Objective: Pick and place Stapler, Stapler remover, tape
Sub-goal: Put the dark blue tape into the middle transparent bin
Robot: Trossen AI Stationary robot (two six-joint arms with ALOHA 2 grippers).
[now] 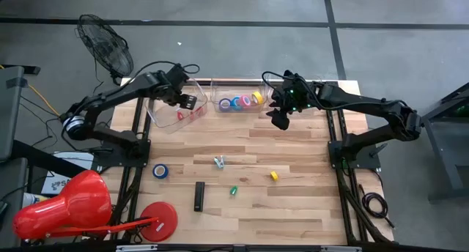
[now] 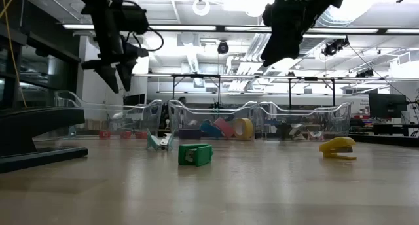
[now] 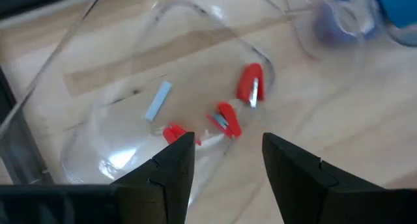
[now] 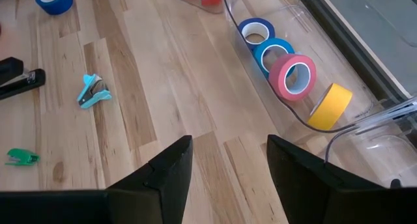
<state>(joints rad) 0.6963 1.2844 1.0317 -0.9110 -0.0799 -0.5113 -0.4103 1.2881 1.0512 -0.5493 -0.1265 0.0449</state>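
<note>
My left gripper (image 1: pixel 189 102) hangs open above the left clear bin (image 1: pixel 167 119). Three red staple removers (image 3: pixel 228 120) and a pale blue piece (image 3: pixel 158 100) lie on that bin's floor. My right gripper (image 1: pixel 281 119) stands open in the air before the middle bin (image 1: pixel 220 85). That bin holds blue, pink and yellow tape rolls (image 4: pixel 292 74) standing on edge. On the table lie a black stapler (image 1: pixel 198 196), a blue tape roll (image 1: pixel 160 171), and pale blue (image 1: pixel 219 162), green (image 1: pixel 234 190) and yellow (image 1: pixel 274 176) staple removers.
A third clear bin (image 2: pixel 308 123) stands at the far right of the row. A large flat red disc (image 1: pixel 158 217) lies at the near left edge, beside a red object off the table. A fan (image 1: pixel 106 43) stands beyond the far left corner.
</note>
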